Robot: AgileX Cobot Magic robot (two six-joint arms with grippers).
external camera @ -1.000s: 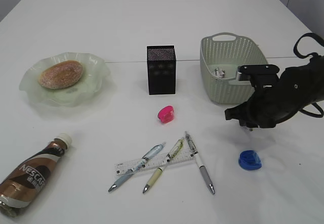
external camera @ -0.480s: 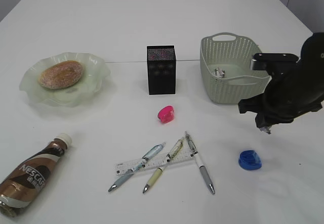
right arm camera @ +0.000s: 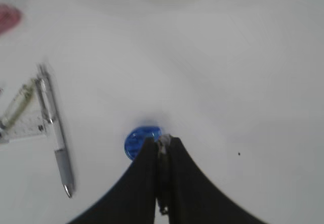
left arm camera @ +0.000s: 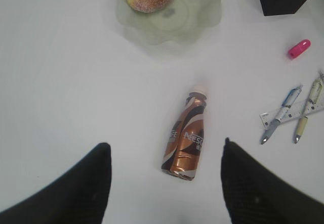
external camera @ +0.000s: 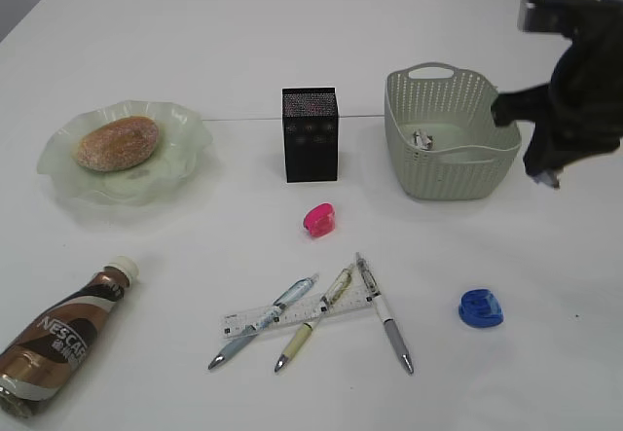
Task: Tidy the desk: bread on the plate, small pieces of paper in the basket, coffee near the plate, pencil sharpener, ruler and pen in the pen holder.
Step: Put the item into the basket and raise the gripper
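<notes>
Exterior slants down on desk (external camera: 243,52); wrist views face downward

At upper left of the exterior view, a pale translucent green plate (external camera: 185,159) carries a golden-brown, sugar-dusted bread (external camera: 117,142). The bottle (external camera: 60,335) at lower left is swirled brown, black and silver with a cream cap. The pen holder (external camera: 311,133) is black with a speckled top band. The basket (external camera: 449,145) is sage green and perforated. Pink sharpener (external camera: 318,220), blue sharpener (external camera: 481,308), white ruler (external camera: 292,315), white table (external camera: 292,42).
</notes>
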